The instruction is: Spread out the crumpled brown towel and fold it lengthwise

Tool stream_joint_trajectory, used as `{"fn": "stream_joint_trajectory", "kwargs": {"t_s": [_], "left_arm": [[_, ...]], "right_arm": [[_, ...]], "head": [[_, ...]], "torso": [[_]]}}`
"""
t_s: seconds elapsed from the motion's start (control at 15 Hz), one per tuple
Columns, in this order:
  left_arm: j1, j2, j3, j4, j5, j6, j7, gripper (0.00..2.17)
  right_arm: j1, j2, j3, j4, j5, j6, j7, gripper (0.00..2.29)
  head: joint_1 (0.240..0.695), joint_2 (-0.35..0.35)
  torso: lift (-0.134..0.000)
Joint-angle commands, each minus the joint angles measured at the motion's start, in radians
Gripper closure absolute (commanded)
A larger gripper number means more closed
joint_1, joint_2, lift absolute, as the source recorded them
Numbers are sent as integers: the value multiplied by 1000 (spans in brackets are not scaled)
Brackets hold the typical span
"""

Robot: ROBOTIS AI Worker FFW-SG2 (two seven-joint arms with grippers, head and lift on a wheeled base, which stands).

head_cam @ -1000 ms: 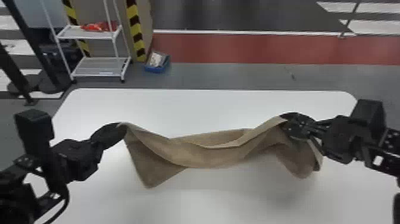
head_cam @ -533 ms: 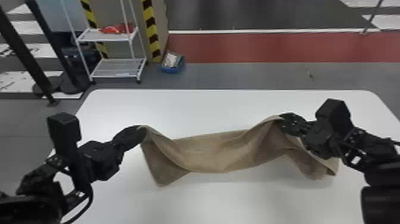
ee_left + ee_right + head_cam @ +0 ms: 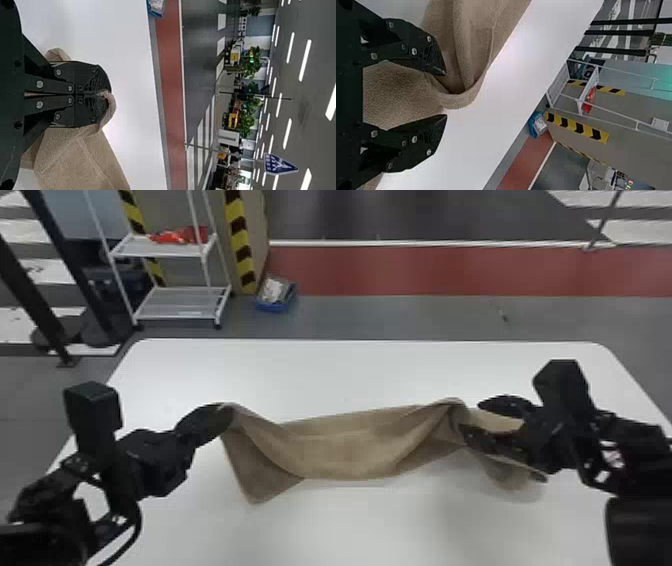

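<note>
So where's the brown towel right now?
In the head view, the brown towel stretches over the middle of the white table, from the left hand, which grips it, to the open right hand.

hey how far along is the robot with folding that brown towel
Partly done, it seems: the towel is drawn out into a long, uneven band above the table. In hand: the left gripper is shut on one end, while the right gripper is open near the other. Left to do, probably: smooth the creases and droopy corners, lay it flat and fold it lengthwise.
</note>
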Motion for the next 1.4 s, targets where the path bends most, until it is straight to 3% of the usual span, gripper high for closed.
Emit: {"fn": "stream_joint_trajectory", "kwargs": {"t_s": [0.0,0.2,0.4,0.6,0.87,1.13,1.2,1.33], "left_arm": [[-4,0,-8,10,-4,-10,1,1622],[-5,0,-19,19,-7,-19,4,1622],[-7,0,-27,21,-18,-19,4,1622],[-2,0,-33,19,-24,-19,3,1622],[2,0,-38,19,-24,-22,6,1622],[2,0,-38,21,-27,-22,6,1622],[2,0,-39,21,-27,-22,6,1622],[2,0,-44,21,-29,-22,7,1622]], "right_arm": [[65,-34,-93,-86,-70,-27,76,36],[119,-84,-211,-106,-93,-156,222,97],[137,-159,-248,-105,-53,-183,342,211],[140,-187,-241,-74,56,-186,349,282],[117,-202,-201,15,186,-196,302,383],[107,-207,-215,43,154,-190,277,508],[102,-207,-208,49,155,-190,277,650],[101,-201,-196,55,155,-190,257,650]], "head": [[695,14],[695,-22],[695,-61],[695,-115],[695,-162],[695,-188],[695,-192],[695,-194]], "torso": [[-124],[-124],[-124],[-124],[-124],[-124],[-124],[-124]]}}
